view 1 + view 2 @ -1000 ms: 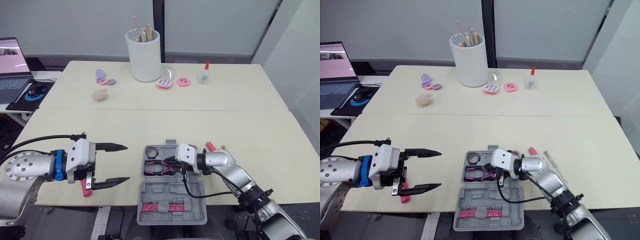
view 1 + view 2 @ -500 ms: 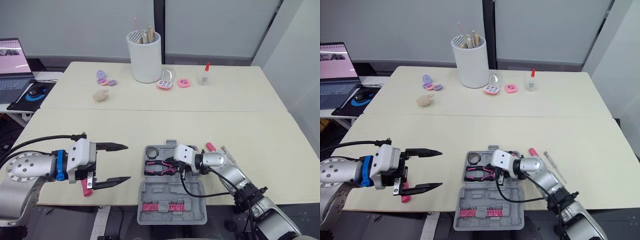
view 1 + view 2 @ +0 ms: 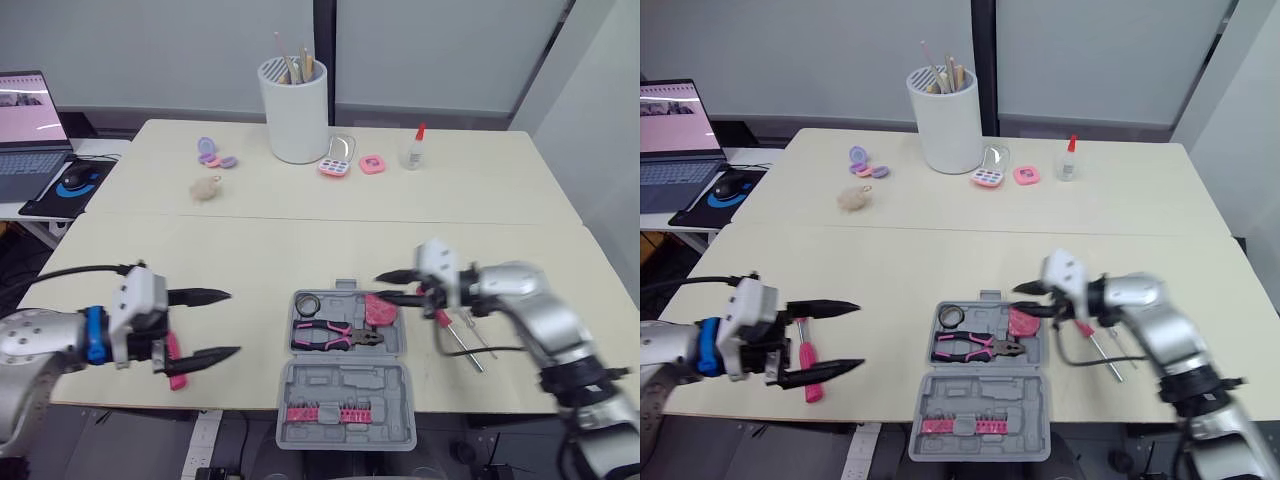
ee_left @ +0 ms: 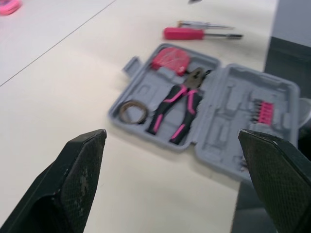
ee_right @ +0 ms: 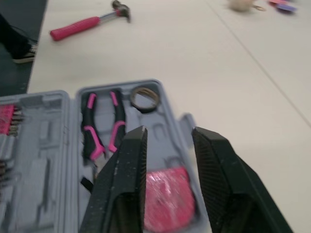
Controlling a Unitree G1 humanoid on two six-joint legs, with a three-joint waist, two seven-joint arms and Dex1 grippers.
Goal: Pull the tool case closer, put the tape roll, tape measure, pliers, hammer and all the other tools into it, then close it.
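The right claw (image 3: 386,289) is drawing back from the tool case (image 3: 345,388), fingers slightly parted and seemingly empty, leaving the tape measure (image 3: 381,308) lying inside beside the pliers (image 3: 335,335), while the left claw (image 3: 860,336) is hovering wide open near the hammer (image 3: 805,350).

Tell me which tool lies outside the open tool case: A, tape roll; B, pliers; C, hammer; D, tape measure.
C: the hammer lies on the table near the left end effector, while the pliers, tape roll and tape measure sit inside the tool case.
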